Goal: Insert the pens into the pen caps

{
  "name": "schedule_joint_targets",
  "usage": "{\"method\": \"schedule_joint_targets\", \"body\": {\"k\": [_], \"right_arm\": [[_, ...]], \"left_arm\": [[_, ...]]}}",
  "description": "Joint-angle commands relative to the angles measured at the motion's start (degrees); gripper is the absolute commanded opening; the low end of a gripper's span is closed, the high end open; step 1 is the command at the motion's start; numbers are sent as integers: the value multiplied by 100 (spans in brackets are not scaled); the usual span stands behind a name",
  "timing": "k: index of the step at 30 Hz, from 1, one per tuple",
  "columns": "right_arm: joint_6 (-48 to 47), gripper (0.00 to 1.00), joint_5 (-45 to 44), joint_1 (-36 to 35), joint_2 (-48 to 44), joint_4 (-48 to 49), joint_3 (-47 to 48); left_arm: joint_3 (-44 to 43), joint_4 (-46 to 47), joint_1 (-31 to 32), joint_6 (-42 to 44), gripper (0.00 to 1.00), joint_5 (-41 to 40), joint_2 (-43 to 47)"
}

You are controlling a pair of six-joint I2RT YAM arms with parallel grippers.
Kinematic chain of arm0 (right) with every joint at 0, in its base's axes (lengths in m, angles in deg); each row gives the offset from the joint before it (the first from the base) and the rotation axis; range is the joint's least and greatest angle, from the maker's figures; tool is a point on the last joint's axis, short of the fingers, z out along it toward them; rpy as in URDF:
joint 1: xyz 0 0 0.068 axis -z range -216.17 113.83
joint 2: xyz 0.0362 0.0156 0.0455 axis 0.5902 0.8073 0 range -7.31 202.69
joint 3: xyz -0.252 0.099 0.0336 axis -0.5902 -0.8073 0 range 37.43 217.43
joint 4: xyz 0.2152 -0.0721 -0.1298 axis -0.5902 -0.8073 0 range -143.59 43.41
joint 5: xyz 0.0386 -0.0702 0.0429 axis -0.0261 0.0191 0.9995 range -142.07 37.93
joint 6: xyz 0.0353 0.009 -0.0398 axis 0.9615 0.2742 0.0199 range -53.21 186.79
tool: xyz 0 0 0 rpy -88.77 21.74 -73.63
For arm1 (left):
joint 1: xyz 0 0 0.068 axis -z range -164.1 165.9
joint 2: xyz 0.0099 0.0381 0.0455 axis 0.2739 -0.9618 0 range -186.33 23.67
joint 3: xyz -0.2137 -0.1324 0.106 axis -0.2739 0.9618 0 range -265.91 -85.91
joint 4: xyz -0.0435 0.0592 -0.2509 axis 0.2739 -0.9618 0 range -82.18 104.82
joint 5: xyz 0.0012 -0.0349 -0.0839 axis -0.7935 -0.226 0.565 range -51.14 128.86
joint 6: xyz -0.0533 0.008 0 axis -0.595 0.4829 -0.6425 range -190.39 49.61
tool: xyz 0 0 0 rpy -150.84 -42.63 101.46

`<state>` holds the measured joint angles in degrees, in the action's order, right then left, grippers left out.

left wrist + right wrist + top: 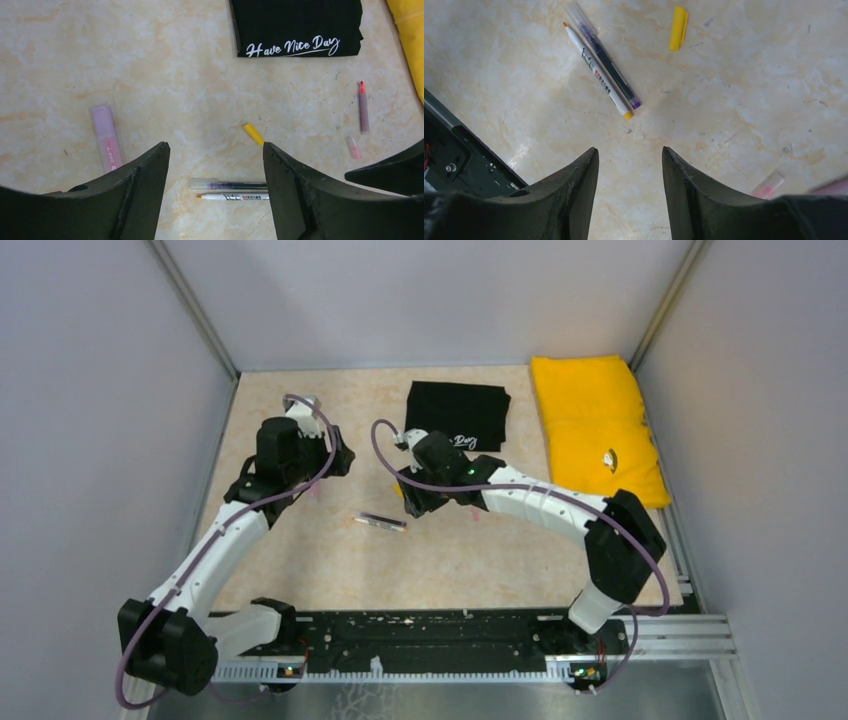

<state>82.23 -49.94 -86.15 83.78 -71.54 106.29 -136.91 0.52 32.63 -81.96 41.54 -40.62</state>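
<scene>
At the middle of the surface (480, 570): a white pen (232, 196) with a bare orange tip and a dark pen (227, 185) wearing a clear cap (200, 184) are lying side by side; the top view is showing them only as one thin sliver.
yellow cap (253, 134): lying loose at 1 o'clock from that pair, near but apart; both wrist views are showing it plainly.
reddish pen (363, 107): lying uncapped at 3 o'clock in the left wrist view, red tip pointing to 12 o'clock; only this view is showing it whole.
pink cap (353, 148): lying just beside the reddish pen's lower end; the right wrist view is catching it blurred at 4 o'clock.
pale pink pen (106, 137): lying at 9 o'clock; only the left wrist view is showing it clearly.
left end effector (215, 150): hovering with jaws spread wide, gripping nothing, the pen pair lying between its fingers.
right end effector (630, 155): hovering with jaws parted more narrowly, gripping nothing; the pair is lying at 11 o'clock.
black cloth (295, 25): lying at 12 o'clock; the left wrist view is showing its lettering "Have Nice Day".
yellow cloth (595, 425): lying folded at 2 o'clock in the top view.
</scene>
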Motion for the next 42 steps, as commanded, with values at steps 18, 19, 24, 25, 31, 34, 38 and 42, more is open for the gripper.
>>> {"method": "schedule_joint_targets", "body": {"k": [18,19,24,25,31,34,38,42], "right_arm": [[-861,45,767,14,2162,36,1688],[-850,45,689,14,2222,61,1718],[-874,42,540,10,2545,-15,1990],[-888,41,518,14,2597,-39,2037],[-985,39,618,14,2736,-115,2132],[-1087,39,871,14,2768,-110,2124],[-1105,40,1008,14,2825,-112,2131],[-1104,42,1064,14,2874,-106,2148]], "left_arm": [[674,1048,-5,-74,74,-1989,1420],[696,1054,-4,-81,74,-2021,1461],[712,1056,-3,-98,73,-2108,1496],[714,1060,-3,-99,73,-2124,1498],[705,1076,-4,-84,74,-2098,1458],[688,1072,-3,-73,74,-2052,1429],[679,1060,-8,-73,74,-2019,1405],[671,1060,-3,-71,74,-2001,1401]]}}
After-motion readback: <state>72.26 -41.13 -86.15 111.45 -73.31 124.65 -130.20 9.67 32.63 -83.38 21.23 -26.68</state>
